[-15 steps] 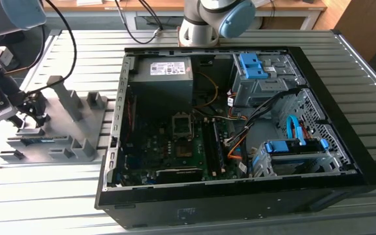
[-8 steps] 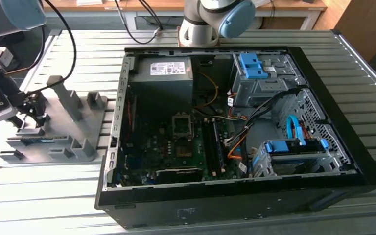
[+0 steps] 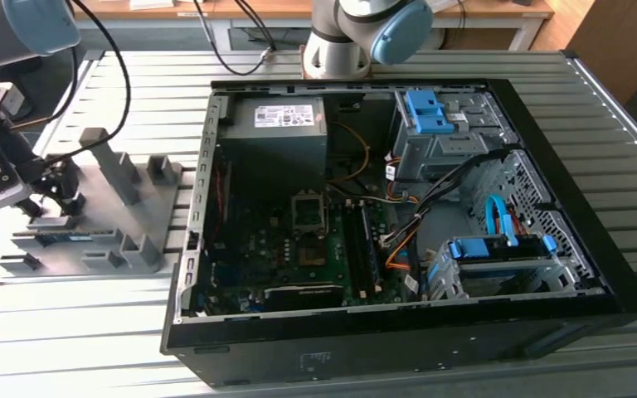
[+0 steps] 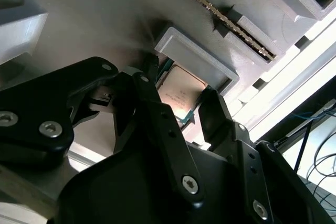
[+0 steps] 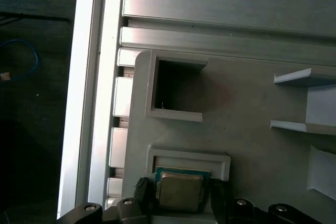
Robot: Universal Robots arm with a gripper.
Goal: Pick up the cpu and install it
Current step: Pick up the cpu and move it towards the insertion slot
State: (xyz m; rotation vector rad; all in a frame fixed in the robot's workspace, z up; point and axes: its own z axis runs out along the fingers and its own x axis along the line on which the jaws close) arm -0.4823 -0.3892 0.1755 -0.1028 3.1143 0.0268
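Two black fingers (image 5: 144, 195) of the arm's gripper (image 3: 51, 197) reach down into the pale grey plastic holder (image 3: 130, 220), which lies flat on the ridged aluminium tabletop (image 3: 75, 332). Between them is the cpu (image 5: 179, 191), a small flat square chip with a dull silver-grey metal top on a green base. It sits in a shallow walled pocket (image 5: 189, 157) near one edge of the holder, and that low wall seems meant to keep the chip square and in a known spot for the grasp.

In both wrist views the fingers stand open beside two opposite edges of the cpu (image 4: 181, 90), not yet pinching it by its sides. To my eye this keeps the metal top and the underside untouched. The chip looks seated in its pocket, not yet lifted.

A deeper square pocket (image 5: 176, 90) in the holder lies just beside it. The open black computer case (image 3: 584, 249) stands beside the holder, and the dark square socket (image 3: 309, 212) inside it is well apart from the holder.
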